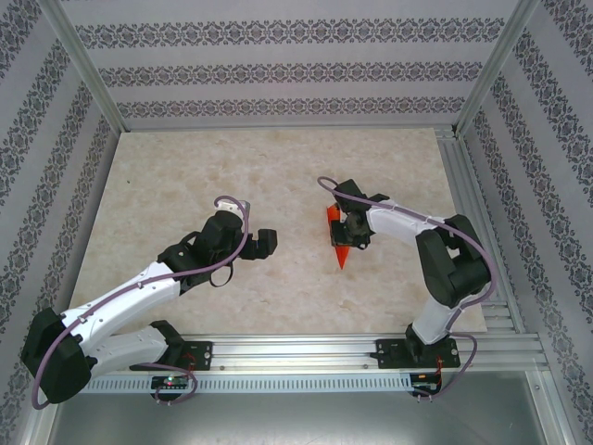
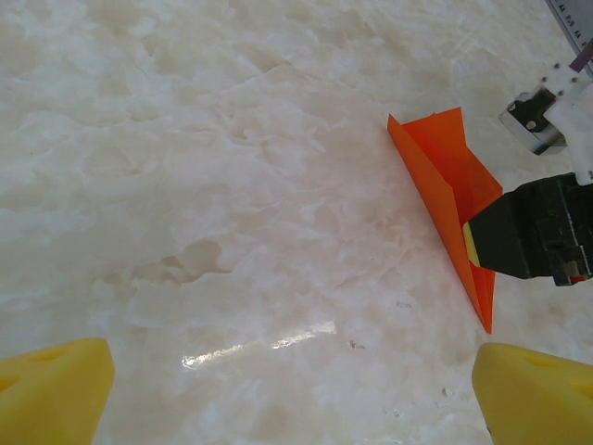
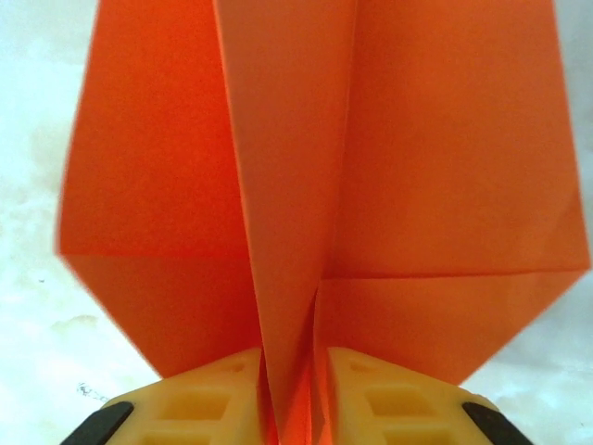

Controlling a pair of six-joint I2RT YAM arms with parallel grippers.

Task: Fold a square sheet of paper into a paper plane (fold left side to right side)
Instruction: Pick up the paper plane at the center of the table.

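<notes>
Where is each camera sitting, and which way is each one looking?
Top external: above and behind the arms, looking down on the table; both arms show, bases at the bottom.
Left wrist: on the left arm, looking low across the table at the paper plane; the left gripper, open, shows yellow fingertips in the bottom corners.
Right wrist: on the right arm, looking close at the paper plane; the right gripper pinches its centre fold.
Shared: all three see the paper plane.

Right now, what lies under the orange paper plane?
The pale table lies under the paper plane; the right fingers pinch its centre fold. The surface directly beneath is covered.
</notes>
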